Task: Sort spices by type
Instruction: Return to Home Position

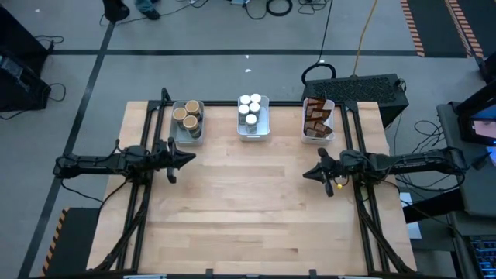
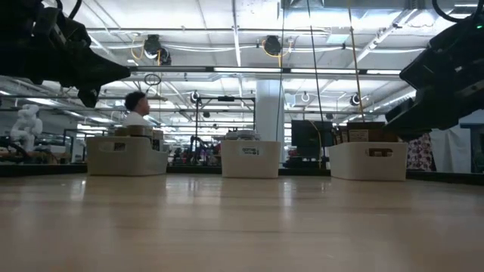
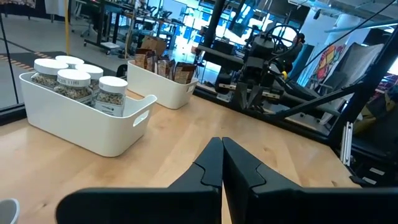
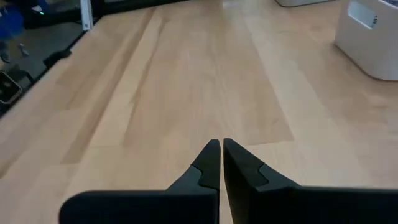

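A: Place of the spices now?

B: Inside three trays, in one row along the far edge of the wooden table. In the left tray, the tan-topped tubs, packed close together. In the middle tray, the white-capped jars, upright, caps touching or nearly so. In the right tray, the dark brown pouches, standing on edge, side by side.

A: One kind per tray, then?

B: Yes, as far as visible from above. Exact number in each tray hard to tell.

A: And the left gripper?

B: Raised above the left part of the table, just in front of the tray with the tubs, pointing toward the middle. Jaws together, fingertips touching, clamped on nothing.

A: And the right gripper?

B: Raised above the right part of the table, in front of the tray with the pouches, a little farther from its tray than the left one. Pointing toward the middle too. Jaws also together, holding nothing. Well apart from the left gripper, with bare wood between.

A: Anything beyond the table?

B: In the low view, a person in a white top, far behind the left tray, seen from the side, among benches and ceiling lamps.
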Robot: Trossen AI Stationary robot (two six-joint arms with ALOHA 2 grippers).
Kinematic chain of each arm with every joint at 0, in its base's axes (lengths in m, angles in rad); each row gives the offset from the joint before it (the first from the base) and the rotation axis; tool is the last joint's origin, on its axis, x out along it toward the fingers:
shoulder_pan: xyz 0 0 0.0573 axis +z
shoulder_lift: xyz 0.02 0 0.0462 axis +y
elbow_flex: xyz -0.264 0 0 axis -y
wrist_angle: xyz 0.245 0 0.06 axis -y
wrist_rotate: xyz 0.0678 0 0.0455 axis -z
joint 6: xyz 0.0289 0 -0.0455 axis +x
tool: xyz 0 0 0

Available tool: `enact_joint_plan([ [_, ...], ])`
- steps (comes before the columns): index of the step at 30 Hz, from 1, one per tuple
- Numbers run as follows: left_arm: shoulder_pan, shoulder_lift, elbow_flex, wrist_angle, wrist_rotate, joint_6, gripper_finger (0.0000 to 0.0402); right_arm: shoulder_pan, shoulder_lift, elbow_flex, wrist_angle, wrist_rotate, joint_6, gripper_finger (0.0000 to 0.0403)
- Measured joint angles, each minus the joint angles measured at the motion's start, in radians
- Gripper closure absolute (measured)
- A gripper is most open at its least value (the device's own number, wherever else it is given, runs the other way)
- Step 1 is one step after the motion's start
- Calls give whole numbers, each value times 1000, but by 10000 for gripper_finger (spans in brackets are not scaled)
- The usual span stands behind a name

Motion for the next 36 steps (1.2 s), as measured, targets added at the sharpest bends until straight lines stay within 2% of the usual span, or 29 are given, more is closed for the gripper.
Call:
enact_joint_plan([
  [36, 0, 0, 0, 0, -1, -1, 395, 0, 0, 0, 0, 16, 16, 403],
])
